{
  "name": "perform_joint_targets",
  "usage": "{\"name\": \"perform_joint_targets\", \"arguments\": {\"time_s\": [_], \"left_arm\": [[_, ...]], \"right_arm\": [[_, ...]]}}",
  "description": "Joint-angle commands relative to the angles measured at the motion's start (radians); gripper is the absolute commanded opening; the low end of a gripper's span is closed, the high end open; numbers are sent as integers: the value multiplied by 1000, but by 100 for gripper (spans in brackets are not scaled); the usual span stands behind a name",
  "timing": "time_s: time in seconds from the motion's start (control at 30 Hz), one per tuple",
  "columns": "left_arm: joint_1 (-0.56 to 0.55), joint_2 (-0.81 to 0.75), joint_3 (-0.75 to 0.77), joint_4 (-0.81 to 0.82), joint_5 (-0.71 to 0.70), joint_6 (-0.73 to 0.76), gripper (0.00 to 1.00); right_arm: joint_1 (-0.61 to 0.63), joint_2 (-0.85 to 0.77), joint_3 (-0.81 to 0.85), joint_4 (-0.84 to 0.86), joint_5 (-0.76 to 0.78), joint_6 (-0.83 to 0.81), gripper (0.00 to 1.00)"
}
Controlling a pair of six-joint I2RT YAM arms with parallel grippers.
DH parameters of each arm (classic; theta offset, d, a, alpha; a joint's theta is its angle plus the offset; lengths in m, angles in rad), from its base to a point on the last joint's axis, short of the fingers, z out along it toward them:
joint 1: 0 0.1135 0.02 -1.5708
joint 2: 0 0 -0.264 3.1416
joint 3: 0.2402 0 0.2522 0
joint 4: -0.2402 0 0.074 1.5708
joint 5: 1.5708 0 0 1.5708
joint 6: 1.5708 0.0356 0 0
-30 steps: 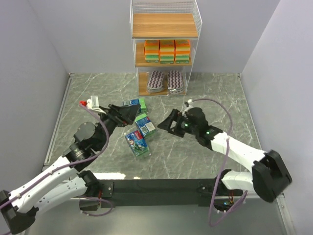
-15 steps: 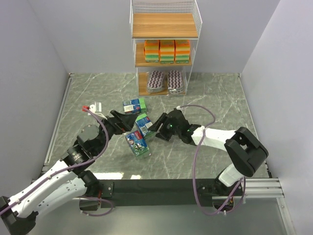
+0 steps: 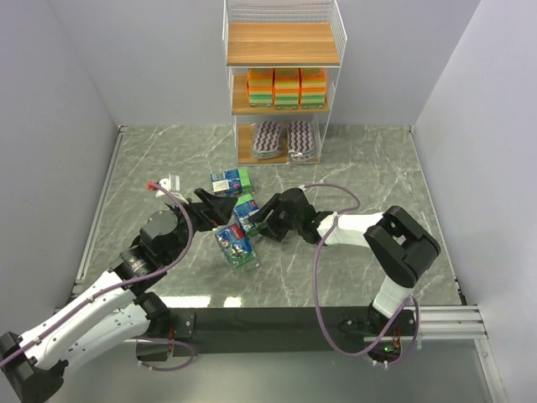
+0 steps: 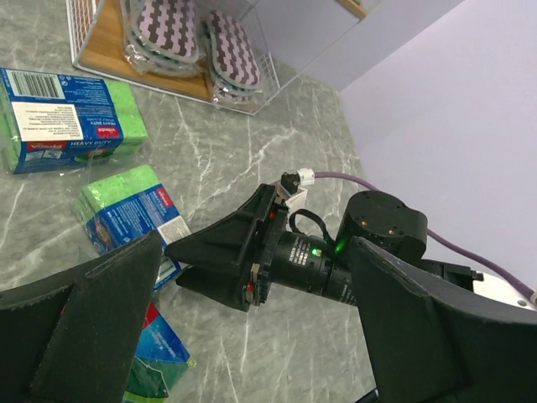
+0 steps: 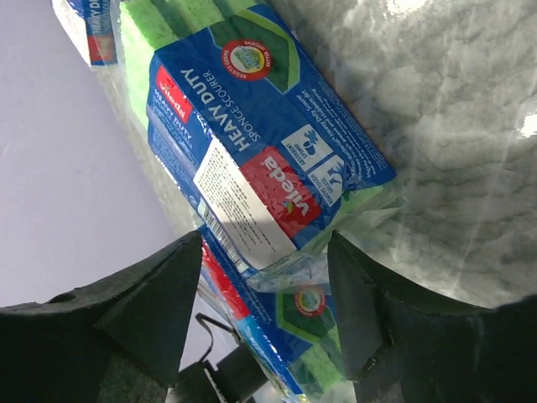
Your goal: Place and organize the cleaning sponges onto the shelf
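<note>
**Reaching for the middle pack:** The right gripper (image 3: 262, 220), fingers spread wide, is poised at one end of the middle blue-green printed sponge pack (image 3: 245, 210) on the grey marbled tabletop (image 3: 369, 168). The pack lies just ahead of it, toward the robot's left. Its long axis slants across the gap between the fingers, so the wrist may need turning before any squeeze. Whether the pads touch the wrapper cannot be told from the wrist view.

The left gripper (image 3: 216, 211), also spread and holding nothing, hovers at the pack's other side, slightly farther off. A second pack (image 3: 231, 180) lies nearer the shelf and a third pack (image 3: 237, 247) nearer the arm bases.

The tall white wire shelf with brown boards (image 3: 339, 38) stands well apart at the back. It carries orange sponge blocks (image 3: 286, 87) on the middle tier and purple-striped oval pads (image 3: 284, 139) on the bottom.
</note>
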Motion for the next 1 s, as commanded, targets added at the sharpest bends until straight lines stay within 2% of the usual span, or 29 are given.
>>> {"name": "perform_joint_targets", "arguments": {"time_s": [0.0, 0.1, 0.13, 0.23, 0.47, 0.67, 0.8, 0.83, 0.97], "left_arm": [[11, -18, -5, 16, 4, -11, 99], [19, -17, -1, 7, 9, -13, 100], [19, -17, 1, -5, 7, -16, 100], [22, -23, -2, -18, 4, -18, 99], [25, -51, -22, -27, 0, -37, 99], [27, -49, -28, -18, 1, -45, 100], [27, -34, -18, -16, 6, -45, 100], [27, -31, -16, -18, 7, -45, 100], [27, -23, -7, -21, 3, -45, 99]], "right_arm": [[11, 12, 34, 31, 29, 30, 67], [-9, 29, 31, 42, 14, 28, 59], [-15, 29, 14, 57, 8, 28, 49], [-52, 20, -21, 96, -23, 11, 30], [-159, -51, -19, -40, -76, -168, 26], [-239, -109, 64, -278, -112, -484, 18], [-283, -141, 66, -344, -130, -565, 13], [-293, -152, 58, -351, -135, -576, 0], [-339, -202, 26, -323, -188, -605, 0]]}}
